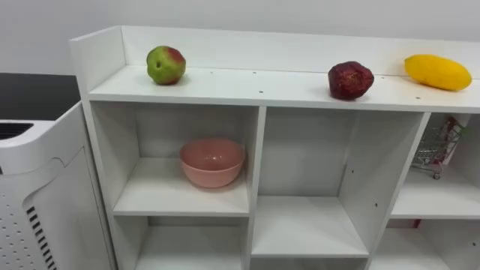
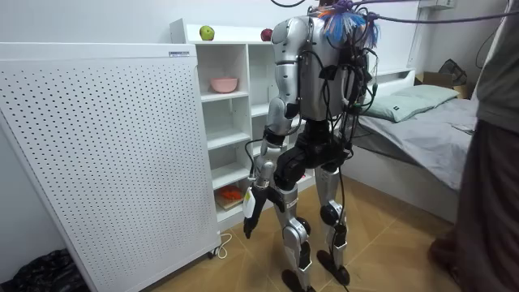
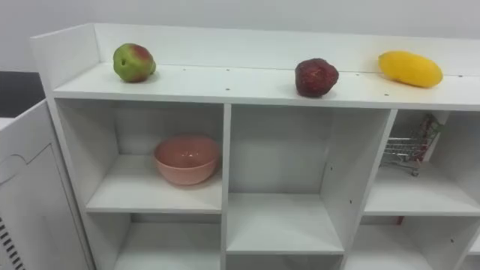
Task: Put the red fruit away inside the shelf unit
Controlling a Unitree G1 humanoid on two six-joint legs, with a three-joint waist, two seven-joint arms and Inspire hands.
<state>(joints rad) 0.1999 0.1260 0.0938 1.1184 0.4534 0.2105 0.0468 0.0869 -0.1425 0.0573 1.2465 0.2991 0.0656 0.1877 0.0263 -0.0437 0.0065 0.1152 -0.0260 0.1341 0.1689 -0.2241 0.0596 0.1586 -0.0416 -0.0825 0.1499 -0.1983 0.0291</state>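
On top of the white shelf unit [image 1: 262, 86] lie three fruits: a green-red apple [image 1: 166, 65] at the left, a dark red fruit [image 1: 350, 80] right of the middle, and a yellow mango [image 1: 438, 72] at the far right. A pink bowl [image 1: 212, 161] sits in the upper left compartment. In the room view I stand upright facing the shelf unit [image 2: 231, 105]. My left hand [image 2: 251, 207] hangs at my side with straight fingers and holds nothing. The apple [image 2: 207, 32] and red fruit [image 2: 266, 34] show there too.
A small wire shopping cart [image 1: 439, 146] stands in the upper right compartment. A white perforated panel [image 2: 105, 162] stands close at my left. Something orange-red [image 2: 231, 195] lies on a low shelf. A bed [image 2: 422, 113] and a person [image 2: 495, 162] are at the room view's right.
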